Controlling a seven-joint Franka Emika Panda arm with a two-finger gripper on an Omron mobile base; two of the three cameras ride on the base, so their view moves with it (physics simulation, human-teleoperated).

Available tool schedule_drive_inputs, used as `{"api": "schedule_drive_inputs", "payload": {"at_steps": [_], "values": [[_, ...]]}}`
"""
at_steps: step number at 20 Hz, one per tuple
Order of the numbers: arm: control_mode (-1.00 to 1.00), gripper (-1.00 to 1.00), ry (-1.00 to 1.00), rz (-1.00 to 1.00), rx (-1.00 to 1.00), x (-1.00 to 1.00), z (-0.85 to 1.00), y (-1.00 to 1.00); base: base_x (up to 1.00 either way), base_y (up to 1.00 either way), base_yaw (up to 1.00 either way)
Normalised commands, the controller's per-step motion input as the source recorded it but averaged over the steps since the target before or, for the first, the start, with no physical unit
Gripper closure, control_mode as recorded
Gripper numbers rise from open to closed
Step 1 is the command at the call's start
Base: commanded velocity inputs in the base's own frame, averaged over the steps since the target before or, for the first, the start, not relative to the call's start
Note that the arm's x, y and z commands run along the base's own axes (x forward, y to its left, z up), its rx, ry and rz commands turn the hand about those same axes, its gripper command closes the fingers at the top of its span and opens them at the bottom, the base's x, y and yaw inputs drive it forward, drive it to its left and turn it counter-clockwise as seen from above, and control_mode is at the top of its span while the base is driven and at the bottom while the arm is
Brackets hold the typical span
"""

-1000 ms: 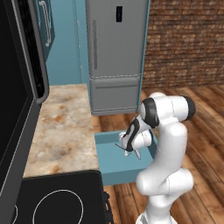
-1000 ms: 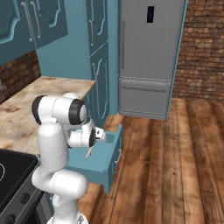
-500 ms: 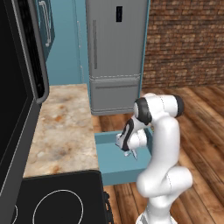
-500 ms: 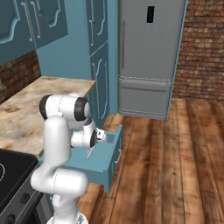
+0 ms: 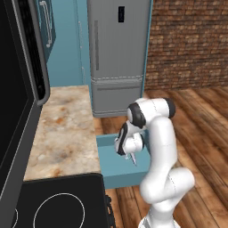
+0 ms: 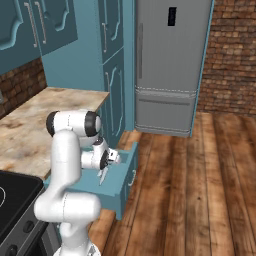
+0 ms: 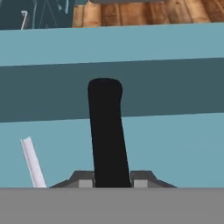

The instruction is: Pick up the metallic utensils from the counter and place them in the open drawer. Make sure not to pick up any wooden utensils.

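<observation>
The pincer [image 7: 113, 177] is clasping the slim black-handled silver-bladed knife [image 7: 106, 131], low-centre in the hand view, hanging it over the shallow teal-blue open drawer [image 5: 109, 158]. Placing step; next, I judge, releasing it inside.

From my station all 3 feeds are evenly and softly lit with no single light source I can place, and the counter [image 5: 67, 129] and wood floor [image 6: 200, 175] carry no glare. Shadows are faint; the inner wall of the open drawer [image 7: 131, 92] reads as a darker teal band in the hand view. The base views are coarse and slightly soft, so the small blade at the gripper [image 5: 132, 159] is perhaps a little smeared.
</observation>
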Motion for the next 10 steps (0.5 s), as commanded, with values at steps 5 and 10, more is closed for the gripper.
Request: {"api": "schedule_drive_inputs", "payload": {"at_steps": [5,10], "values": [[-1.00,-1.00,0.02,-0.03,0.00,0.00,-0.32,0.00,0.00,0.00,0.00],[-1.00,-1.00,0.00,-0.03,0.00,-0.11,0.27,-0.01,0.00,0.00,0.00]]}}
